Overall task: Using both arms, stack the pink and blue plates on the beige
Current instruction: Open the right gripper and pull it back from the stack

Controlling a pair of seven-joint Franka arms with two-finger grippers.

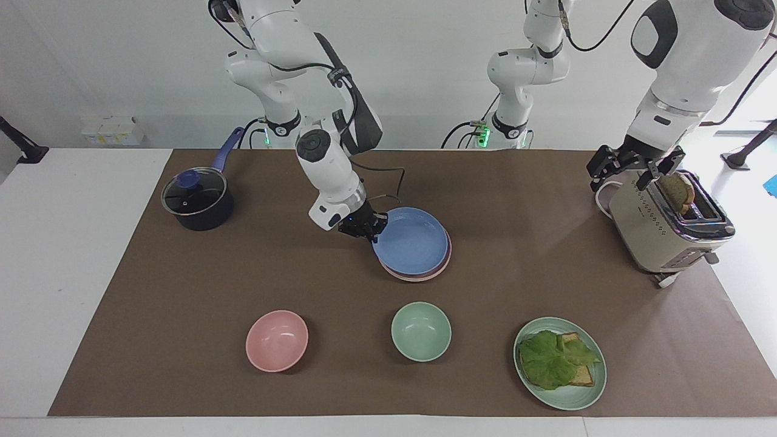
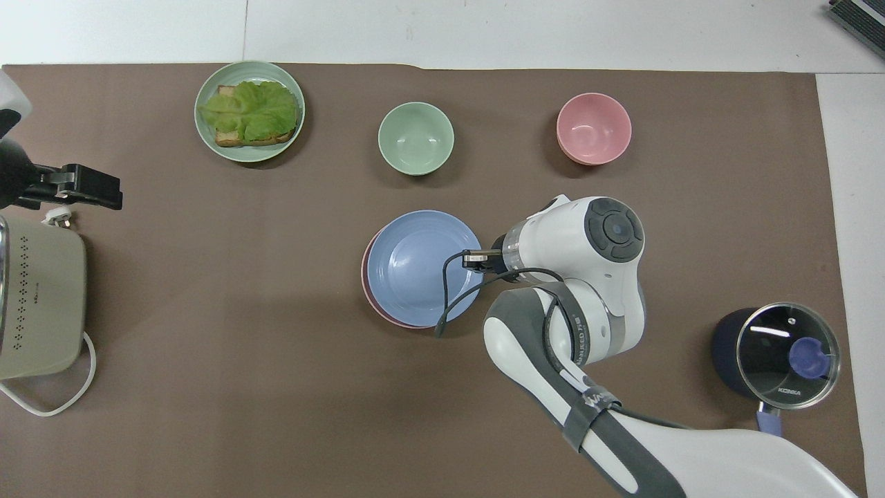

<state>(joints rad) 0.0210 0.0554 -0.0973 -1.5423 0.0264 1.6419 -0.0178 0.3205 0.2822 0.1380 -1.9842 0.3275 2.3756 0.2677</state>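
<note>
The blue plate (image 1: 413, 243) (image 2: 415, 266) is held just above the pink plate (image 1: 416, 277) at the middle of the brown mat, almost centred, so only a thin pink rim shows. My right gripper (image 1: 367, 229) is low at the blue plate's rim on the right arm's side, shut on that rim. The beige plate is hidden from view. My left gripper (image 1: 625, 180) hangs open over the toaster (image 1: 665, 233) at the left arm's end and holds nothing.
A dark pot with a glass lid (image 1: 197, 200) stands near the right arm's base. A pink bowl (image 1: 277, 340), a green bowl (image 1: 420, 331) and a green plate (image 1: 570, 400) with lettuce on toast line the edge farthest from the robots. A bread slice sticks out of the toaster.
</note>
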